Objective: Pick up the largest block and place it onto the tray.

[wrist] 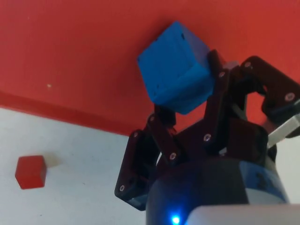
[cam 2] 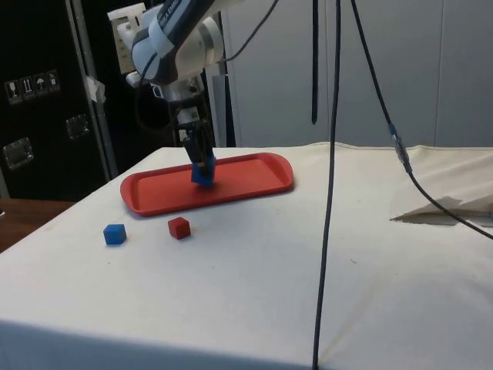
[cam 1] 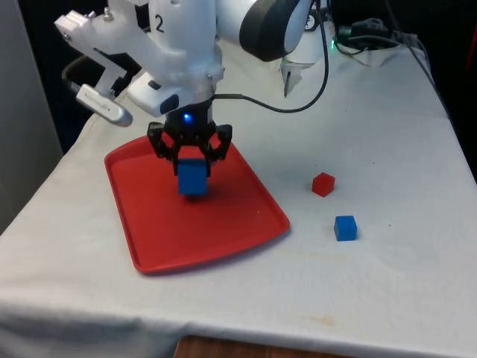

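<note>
Front view: even, bright overhead light, white cloth [cam 1: 387,149] near blown out at 2 o'clock, no hard glare. Soft short shadow under large blue block [cam 1: 191,177] on red tray [cam 1: 223,239]; small red block [cam 1: 323,183] and small blue block [cam 1: 345,227] cast faint shadows toward 7 o'clock. Curtains at 12 o'clock go flat black. Side view: dimmer, cooler; cabinets at 9 o'clock dark w/ little detail, cloth gray toward 6 o'clock. Wrist view: tray red oversaturated, gripper [wrist: 187,110] body near lens soft, slightly blurred; block edges sharp enough.
</note>
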Robot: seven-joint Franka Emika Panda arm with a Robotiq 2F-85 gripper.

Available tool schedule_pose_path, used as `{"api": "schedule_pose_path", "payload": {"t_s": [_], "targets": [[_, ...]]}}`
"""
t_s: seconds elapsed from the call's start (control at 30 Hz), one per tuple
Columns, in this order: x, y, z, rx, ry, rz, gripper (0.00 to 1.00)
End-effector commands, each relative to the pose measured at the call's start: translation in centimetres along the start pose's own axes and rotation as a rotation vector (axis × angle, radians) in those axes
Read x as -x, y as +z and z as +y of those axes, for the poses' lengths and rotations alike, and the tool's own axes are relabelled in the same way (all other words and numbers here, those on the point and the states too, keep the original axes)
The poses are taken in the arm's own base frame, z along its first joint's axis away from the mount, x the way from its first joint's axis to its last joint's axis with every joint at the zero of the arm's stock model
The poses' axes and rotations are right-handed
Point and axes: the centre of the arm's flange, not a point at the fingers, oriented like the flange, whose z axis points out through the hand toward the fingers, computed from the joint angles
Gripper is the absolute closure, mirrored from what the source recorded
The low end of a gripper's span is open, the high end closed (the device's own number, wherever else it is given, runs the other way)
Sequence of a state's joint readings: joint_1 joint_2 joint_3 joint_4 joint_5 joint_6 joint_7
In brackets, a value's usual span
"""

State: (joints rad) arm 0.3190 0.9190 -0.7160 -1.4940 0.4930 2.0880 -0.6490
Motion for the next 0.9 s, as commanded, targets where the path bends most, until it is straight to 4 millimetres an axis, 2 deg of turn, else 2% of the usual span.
{"api": "schedule_pose_path", "payload": {"t_s": [0.0, 0.1, 0.17, 0.2, 0.23, 0.33, 0.37, 0.47, 0.7, 0.87], "targets": [[-0.1, 0.1, 0.3, -0.006, 0.0, 0.007, 0.98], [0.0, -0.1, 0.6, -0.009, 0.002, 0.013, 0.98], [0.1, -0.2, 0.7, -0.01, 0.004, 0.015, 0.9], [0.1, -0.2, 0.8, -0.011, 0.003, 0.016, 0.72], [0.1, -0.2, 0.8, -0.011, 0.003, 0.016, 0.62], [0.1, -0.2, 0.8, -0.006, 0.005, 0.014, 0.33], [0.2, -0.3, 0.9, -0.011, 0.004, 0.017, 0.33], [0.2, -0.3, 0.9, -0.011, 0.004, 0.017, 0.0], [0.2, -0.4, 0.9, -0.011, 0.005, 0.017, 0.0], [0.7, -2.5, 1.2, -0.011, 0.012, 0.017, 0.0]]}}
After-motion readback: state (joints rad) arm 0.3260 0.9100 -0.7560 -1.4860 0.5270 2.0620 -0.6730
